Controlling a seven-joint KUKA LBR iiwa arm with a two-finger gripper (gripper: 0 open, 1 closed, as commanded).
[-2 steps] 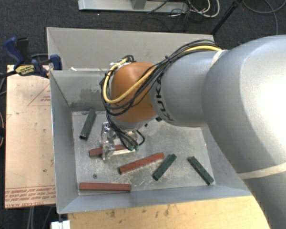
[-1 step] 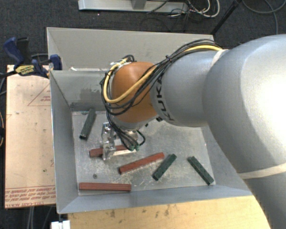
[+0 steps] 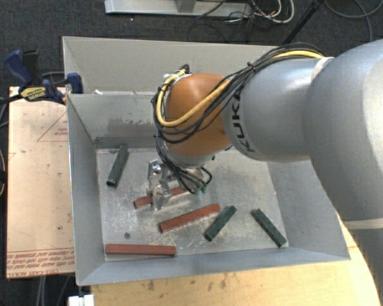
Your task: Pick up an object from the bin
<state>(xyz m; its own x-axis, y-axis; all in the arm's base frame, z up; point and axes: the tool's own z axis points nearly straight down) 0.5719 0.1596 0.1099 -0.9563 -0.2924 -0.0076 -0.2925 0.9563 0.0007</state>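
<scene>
Holding six loose sticks on its scuffed floor, the grey metal bin (image 3: 83, 183) has three red-brown pieces and three dark green ones, all lying flat. One dark green stick (image 3: 117, 166) lies by itself near the back left, set almost upright in the view. A long red-brown stick (image 3: 140, 250) rests along the front wall. Near the middle, a second red-brown stick (image 3: 189, 217) lies at a slant, and just right of it is another dark green stick (image 3: 219, 223). The third green stick (image 3: 269, 227) sits apart toward the right wall.

The pincer (image 3: 158, 196) is down at the floor in the middle of the bin, under the arm's orange wrist cover (image 3: 195, 116) and its cables. It stands directly on a shorter red-brown stick (image 3: 142, 203), a flat, straight bar whose ends stick out to the left and right of the pincer. Whether the pincer is released or clenched on that bar cannot be told.
</scene>
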